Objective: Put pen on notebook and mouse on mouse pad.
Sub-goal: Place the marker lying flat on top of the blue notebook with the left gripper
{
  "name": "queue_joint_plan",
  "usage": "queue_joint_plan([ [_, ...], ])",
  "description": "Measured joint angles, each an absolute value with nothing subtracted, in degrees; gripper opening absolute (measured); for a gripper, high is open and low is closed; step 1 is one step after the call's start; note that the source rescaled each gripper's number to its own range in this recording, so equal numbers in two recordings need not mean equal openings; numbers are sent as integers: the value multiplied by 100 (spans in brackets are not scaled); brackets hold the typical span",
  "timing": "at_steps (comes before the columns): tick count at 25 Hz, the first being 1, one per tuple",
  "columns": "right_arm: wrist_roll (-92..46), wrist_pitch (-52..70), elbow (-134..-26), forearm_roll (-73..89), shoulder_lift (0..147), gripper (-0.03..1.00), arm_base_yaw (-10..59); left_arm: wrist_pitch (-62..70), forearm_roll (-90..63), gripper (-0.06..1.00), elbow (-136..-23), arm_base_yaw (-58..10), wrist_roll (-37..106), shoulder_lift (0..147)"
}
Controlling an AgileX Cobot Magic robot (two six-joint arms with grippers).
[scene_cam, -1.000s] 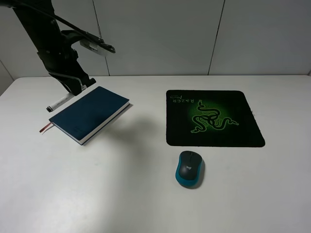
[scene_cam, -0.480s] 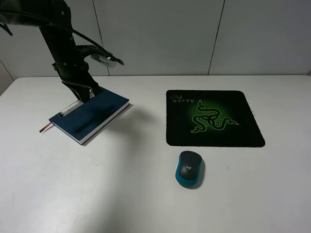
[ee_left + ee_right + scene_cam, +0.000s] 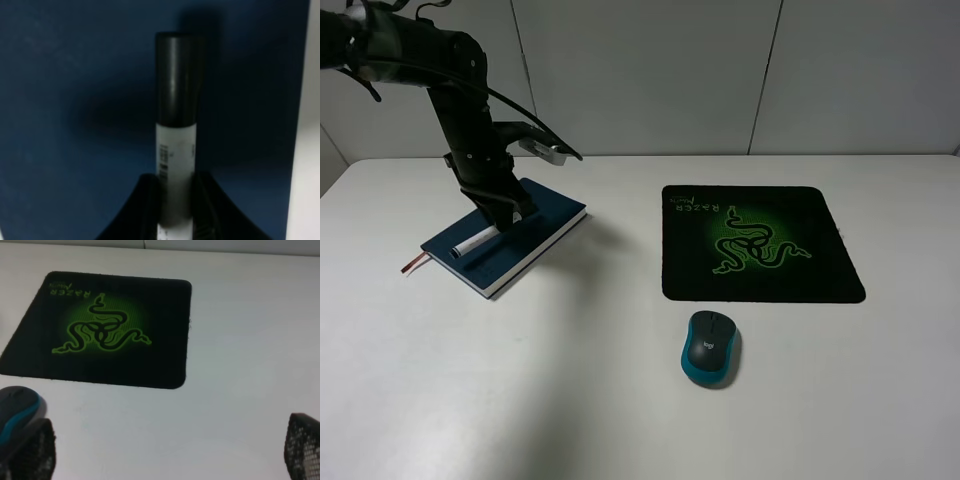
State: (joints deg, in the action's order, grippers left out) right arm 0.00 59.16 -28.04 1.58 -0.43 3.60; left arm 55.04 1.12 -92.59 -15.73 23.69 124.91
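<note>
**Pen gripped over the notebook, mouse off the pad**

From the high camera I see my left pincer clenched on the pen. The pen sits over the near-left part of the notebook, with its free end pointing toward the corner where the ribbon sticks out. I cannot tell whether the pen touches the cover. The notebook lies askew on the left of the white surface. The mouse sits on the bare surface just in front of the mouse pad, close to it but not on it.

My left wrist camera shows the pen pinched between the two dark fingers. Its black cap points away over the blue cover of the notebook.

My right wrist camera shows the right pincer released. Its fingers are spread wide with nothing between them, above the bare surface. The mouse is beside one finger, and the mouse pad lies beyond.
</note>
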Motion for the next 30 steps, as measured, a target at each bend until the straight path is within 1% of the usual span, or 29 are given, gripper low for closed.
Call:
queue_joint_plan([
  [12,0,5916,-2804,158,-43,100,360,5053,119,0,-9259,-1573,2369,12654],
  [24,0,5916,-2804,158,-43,100,360,5014,84,1,-9259,-1573,2369,12801],
  [26,0,5916,-2804,158,-43,100,360,5012,84,9,-9259,-1573,2369,12807],
  [27,0,5916,-2804,158,-43,100,360,5012,78,19,-9259,-1573,2362,12851],
  [29,0,5916,-2804,158,-43,100,360,5006,118,45,-9259,-1573,2196,12878],
  [30,0,5916,-2804,159,-43,100,360,5006,179,60,-9259,-1573,2070,12878],
])
